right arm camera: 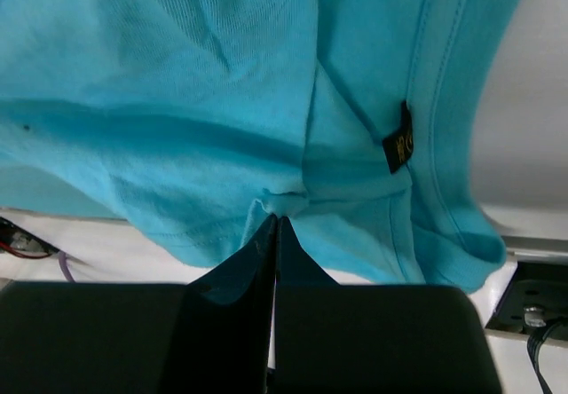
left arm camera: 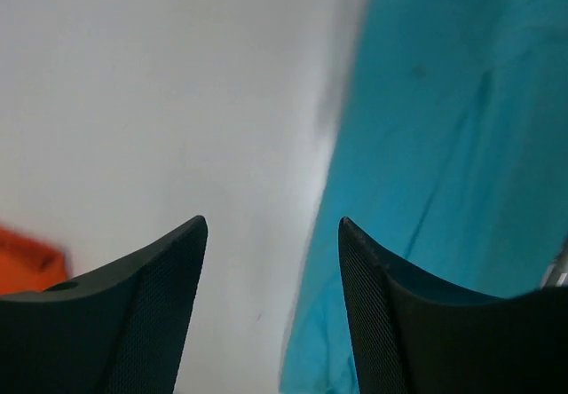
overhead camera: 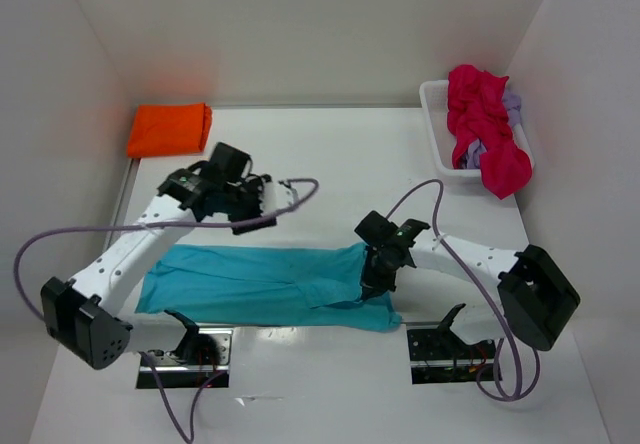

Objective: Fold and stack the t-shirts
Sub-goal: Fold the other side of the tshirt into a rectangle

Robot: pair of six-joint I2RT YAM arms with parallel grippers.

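Turquoise shirt (overhead camera: 260,279) lay flat on the table (overhead camera: 330,164) at the near edge, between my two arms. Its long axis ran left to right. My right claw (right arm camera: 275,221) was clamped tight on a small fold at the shirt's right end. A dark label (right arm camera: 398,148) sat on a stitched band just beside the pinch, so the neck probably pointed right, though I couldn't tell for sure. My left claw (left arm camera: 273,225) stood wide and held nothing, over bare table at the shirt's far edge. Orange shirt (overhead camera: 168,129) lay folded at far left, well apart. Magenta shirt (overhead camera: 485,129) and lavender shirt (overhead camera: 513,104) were bunched in the basket (overhead camera: 437,124) at far right.
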